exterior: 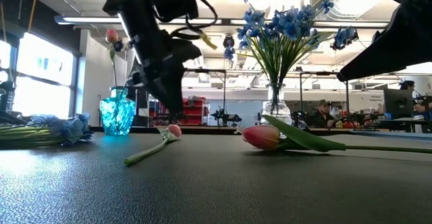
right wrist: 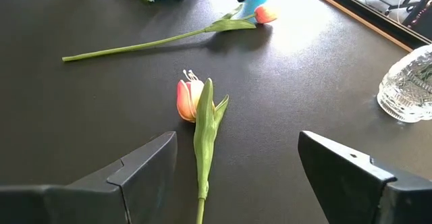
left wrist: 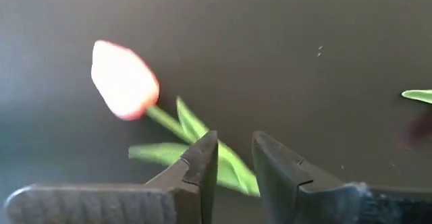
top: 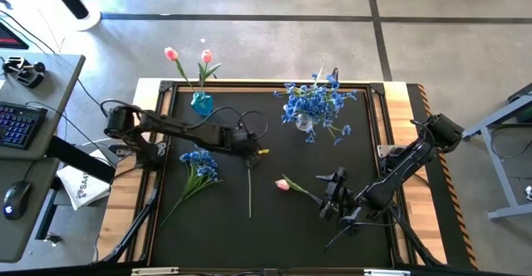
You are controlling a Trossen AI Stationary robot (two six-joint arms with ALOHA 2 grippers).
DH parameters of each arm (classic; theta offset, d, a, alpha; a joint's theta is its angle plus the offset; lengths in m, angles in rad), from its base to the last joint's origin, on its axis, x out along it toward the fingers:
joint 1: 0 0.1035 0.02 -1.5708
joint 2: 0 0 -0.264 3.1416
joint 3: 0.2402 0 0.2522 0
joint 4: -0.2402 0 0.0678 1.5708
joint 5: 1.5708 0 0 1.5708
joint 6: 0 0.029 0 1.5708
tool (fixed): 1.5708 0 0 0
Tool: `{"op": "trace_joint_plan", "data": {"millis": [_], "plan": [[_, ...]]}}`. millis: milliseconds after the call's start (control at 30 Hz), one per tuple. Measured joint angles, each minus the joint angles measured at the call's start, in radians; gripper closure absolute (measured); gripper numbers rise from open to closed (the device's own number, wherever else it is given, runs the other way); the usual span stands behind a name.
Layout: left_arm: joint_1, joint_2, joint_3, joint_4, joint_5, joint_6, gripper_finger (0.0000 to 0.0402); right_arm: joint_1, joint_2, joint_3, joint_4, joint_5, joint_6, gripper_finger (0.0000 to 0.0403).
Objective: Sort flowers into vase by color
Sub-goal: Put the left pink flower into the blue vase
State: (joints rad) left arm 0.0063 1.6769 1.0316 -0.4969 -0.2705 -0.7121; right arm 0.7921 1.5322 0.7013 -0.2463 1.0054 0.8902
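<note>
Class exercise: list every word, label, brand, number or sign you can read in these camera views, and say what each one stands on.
No text reads with certainty in any view.
White bag beside the table's left edge: dark lettering, too small to read.
Keyboard on the side desk: key legends too small to read.
Room behind the clear vase: any signs are too blurred to read.

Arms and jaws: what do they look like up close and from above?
Both arms are dark, jointed links with black cables looping alongside. The left gripper has dark wedge-shaped jaws with ribbed housing behind; the right gripper has broader, angular dark jaws. No markings visible.
</note>
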Motion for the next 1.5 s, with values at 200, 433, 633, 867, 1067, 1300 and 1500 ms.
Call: {"op": "trace_joint_plan", "data": {"millis": [200, 433, 633, 867, 1067, 1300, 1500], "plan": [[-0.071, 0.009, -0.016, -0.017, -0.048, -0.189, 0.0275, 0.000, 0.000, 0.000, 0.000, 0.000, 0.000, 0.0096], [-0.115, 0.081, -0.038, 0.028, -0.078, -0.367, 0.0227, 0.000, 0.000, 0.000, -0.002, 0.000, 0.000, 0.0096], [-0.113, 0.137, -0.039, 0.075, -0.022, -0.385, 0.0226, 0.000, 0.000, 0.000, -0.001, 0.005, 0.001, 0.0096], [-0.102, 0.145, -0.036, 0.049, -0.004, -0.376, 0.0268, 0.000, 0.000, 0.000, 0.000, 0.009, 0.001, 0.0096], [-0.081, 0.131, -0.038, 0.021, 0.031, -0.322, 0.0353, 0.000, 0.000, 0.000, 0.000, 0.009, 0.001, 0.0096], [-0.087, 0.076, -0.041, -0.008, 0.018, -0.260, 0.0392, 0.000, 0.000, 0.000, -0.004, 0.009, 0.000, 0.0096], [-0.121, -0.019, -0.041, 0.008, -0.058, -0.174, 0.0399, 0.000, 0.000, -0.003, 0.002, 0.040, 0.003, 0.0096]]}}
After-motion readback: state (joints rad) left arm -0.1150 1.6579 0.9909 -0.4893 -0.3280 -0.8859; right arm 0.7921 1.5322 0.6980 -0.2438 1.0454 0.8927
